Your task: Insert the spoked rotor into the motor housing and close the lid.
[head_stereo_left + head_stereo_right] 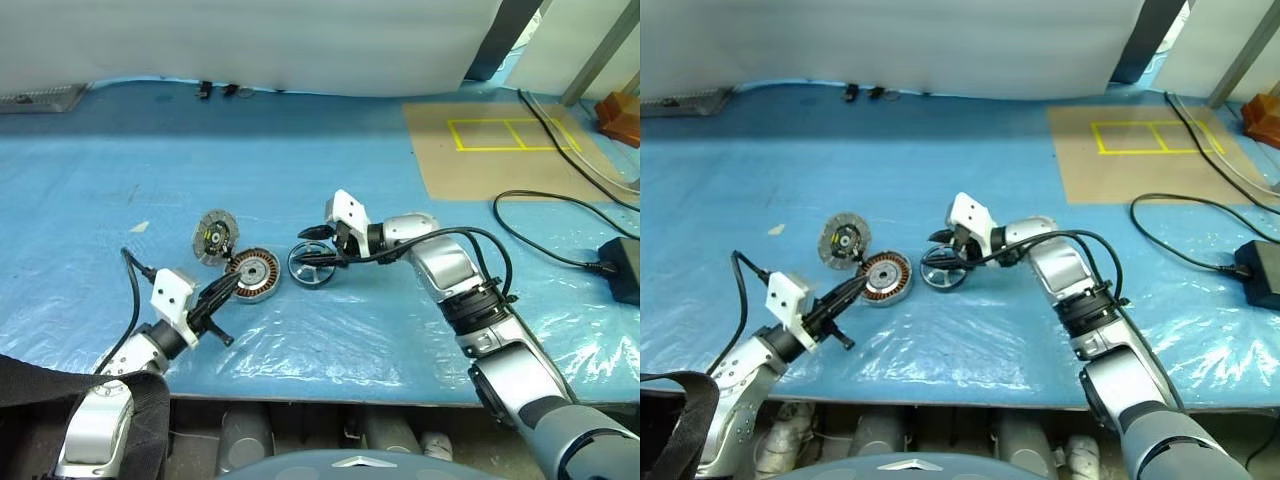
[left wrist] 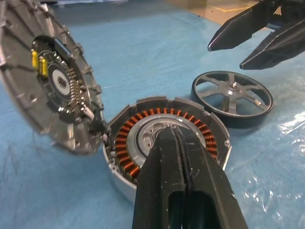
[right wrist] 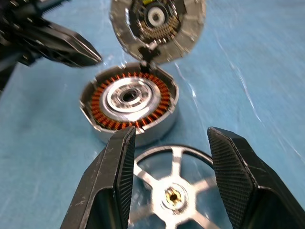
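Note:
The motor housing (image 1: 253, 275), a silver cup with copper windings, stands on the blue sheet. The lid (image 1: 214, 237) is tilted up on edge at the housing's far rim, its silver-rimmed inner face showing (image 2: 52, 81). The spoked rotor (image 1: 310, 268) lies flat just right of the housing. My right gripper (image 3: 171, 138) is open, one finger on each side of the rotor (image 3: 174, 193) and slightly above it, not gripping it. My left gripper (image 1: 233, 282) is shut and empty, its tip at the housing's near edge (image 2: 143, 117).
A brown cardboard sheet with yellow tape (image 1: 500, 150) lies at the back right. Black cables (image 1: 545, 245) and a black power adapter (image 1: 625, 268) sit at the right. The table's front edge (image 1: 330, 398) runs close below my arms.

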Available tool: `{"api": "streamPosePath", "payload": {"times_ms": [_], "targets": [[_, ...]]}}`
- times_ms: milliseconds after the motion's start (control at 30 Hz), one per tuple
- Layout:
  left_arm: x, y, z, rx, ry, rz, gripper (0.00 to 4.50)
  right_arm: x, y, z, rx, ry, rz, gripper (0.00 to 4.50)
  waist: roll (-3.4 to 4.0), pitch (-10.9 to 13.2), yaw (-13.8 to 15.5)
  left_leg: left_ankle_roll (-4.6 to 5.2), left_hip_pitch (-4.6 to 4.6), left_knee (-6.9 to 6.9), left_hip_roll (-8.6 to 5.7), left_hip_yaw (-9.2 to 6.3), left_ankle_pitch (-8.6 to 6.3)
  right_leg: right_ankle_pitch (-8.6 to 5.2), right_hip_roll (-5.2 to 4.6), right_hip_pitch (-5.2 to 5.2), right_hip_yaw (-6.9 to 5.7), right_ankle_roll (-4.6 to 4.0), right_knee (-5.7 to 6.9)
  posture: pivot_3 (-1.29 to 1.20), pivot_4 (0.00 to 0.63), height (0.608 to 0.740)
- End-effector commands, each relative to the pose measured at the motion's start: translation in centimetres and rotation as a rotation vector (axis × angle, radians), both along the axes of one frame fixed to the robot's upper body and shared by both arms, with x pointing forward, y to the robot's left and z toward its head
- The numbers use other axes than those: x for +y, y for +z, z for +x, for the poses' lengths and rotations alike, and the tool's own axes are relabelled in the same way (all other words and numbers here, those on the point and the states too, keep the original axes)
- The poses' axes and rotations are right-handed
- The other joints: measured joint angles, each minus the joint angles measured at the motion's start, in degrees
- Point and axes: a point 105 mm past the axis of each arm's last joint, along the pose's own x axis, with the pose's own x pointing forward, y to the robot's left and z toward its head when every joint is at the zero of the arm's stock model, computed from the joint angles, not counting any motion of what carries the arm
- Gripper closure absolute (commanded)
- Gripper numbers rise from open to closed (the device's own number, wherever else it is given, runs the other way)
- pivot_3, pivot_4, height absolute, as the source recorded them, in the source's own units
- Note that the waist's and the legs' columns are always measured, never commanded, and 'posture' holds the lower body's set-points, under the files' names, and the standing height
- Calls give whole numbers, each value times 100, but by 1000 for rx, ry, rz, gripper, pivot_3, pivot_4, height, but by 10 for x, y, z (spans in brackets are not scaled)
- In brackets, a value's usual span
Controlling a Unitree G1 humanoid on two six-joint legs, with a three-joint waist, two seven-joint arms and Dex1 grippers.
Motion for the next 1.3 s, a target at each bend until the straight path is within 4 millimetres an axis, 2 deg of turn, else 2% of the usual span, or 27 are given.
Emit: {"api": "streamPosePath", "payload": {"times_ms": [33, 233, 400, 633, 900, 1300], "targets": [[0, 12, -6, -61, -9, 26, 4487, -3, 8, 5, -47, 10, -50, 2039, 0, 0, 3, 0, 0, 0, 0, 0, 0, 0, 0, 0, 0, 0, 0, 0, 150, 740], [2, 3, -8, -56, 38, 33, 4487, -17, -2, 9, -93, 68, -231, 2039, 0, 0, 2, 0, 1, 0, 0, 0, 0, 0, 0, 0, 0, 0, 1, 0, 150, 740], [-1, -1, -9, -69, 72, 12, 4487, -20, -2, 13, -60, 67, -288, 2039, 0, 0, -11, 0, 0, 0, 1, 1, 0, 0, 1, -1, 0, -1, 2, 0, 150, 740], [-5, -11, -13, -62, 109, -2, 4487, -11, 3, 10, -11, 97, -289, 2039, 0, 0, -4, 1, 0, 2, 4, 1, 0, 1, 1, -2, 1, -1, 3, 0, 150, 740], [-6, -12, -13, -62, 119, -2, 4487, -6, 8, 3, 54, 125, -276, 2039, 0, 0, 7, 1, 0, 3, 6, 1, 0, 1, 0, -1, 1, -1, 5, 0, 150, 740], [-9, -11, -8, -55, 97, 3, 4487, -1, -3, 7, 165, 21, -291, 2039, 0, 0, 3, 1, 4, 4, 7, 1, 0, 1, 0, -1, 1, -2, 11, 0, 150, 740]]}}
